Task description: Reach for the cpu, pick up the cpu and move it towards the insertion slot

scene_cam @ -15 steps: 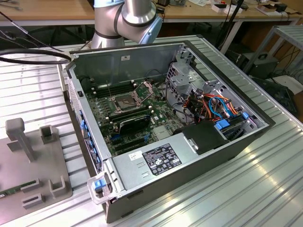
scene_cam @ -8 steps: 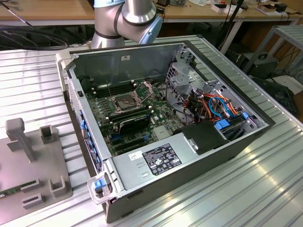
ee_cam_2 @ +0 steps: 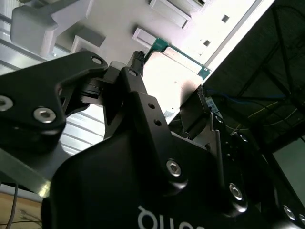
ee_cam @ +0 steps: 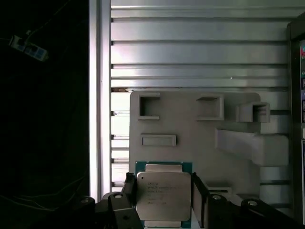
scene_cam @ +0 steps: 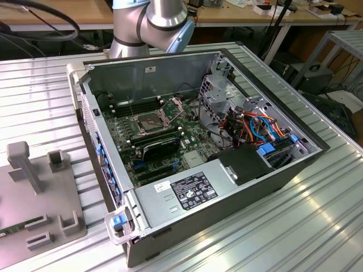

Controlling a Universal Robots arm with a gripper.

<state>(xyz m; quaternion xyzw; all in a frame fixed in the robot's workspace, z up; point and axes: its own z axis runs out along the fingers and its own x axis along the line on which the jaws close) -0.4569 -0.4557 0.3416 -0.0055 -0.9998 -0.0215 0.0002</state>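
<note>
The cpu (ee_cam: 163, 195) is a square silver chip with a green edge, seen in both wrist views, and my gripper (ee_cam: 163, 191) is shut on it with one black finger against each side. In the second wrist view the cpu (ee_cam_2: 174, 64) sits between the fingertips of the gripper (ee_cam_2: 171, 76), held above the grey fixture plate (ee_cam: 190, 129). The insertion slot (scene_cam: 150, 120) lies inside the open computer case (scene_cam: 255, 187), a square socket with its metal frame hinged open. My arm (scene_cam: 153, 22) shows in the exterior view behind the case.
The grey fixture plate (scene_cam: 34, 198) with raised blocks lies at the exterior view's left of the case. Inside the case are long black memory slots (scene_cam: 133, 107), a black heatsink (scene_cam: 161, 147), a power supply (scene_cam: 187, 192) and bundled cables (scene_cam: 255, 127). The ribbed metal table (scene_cam: 317, 226) surrounds everything.
</note>
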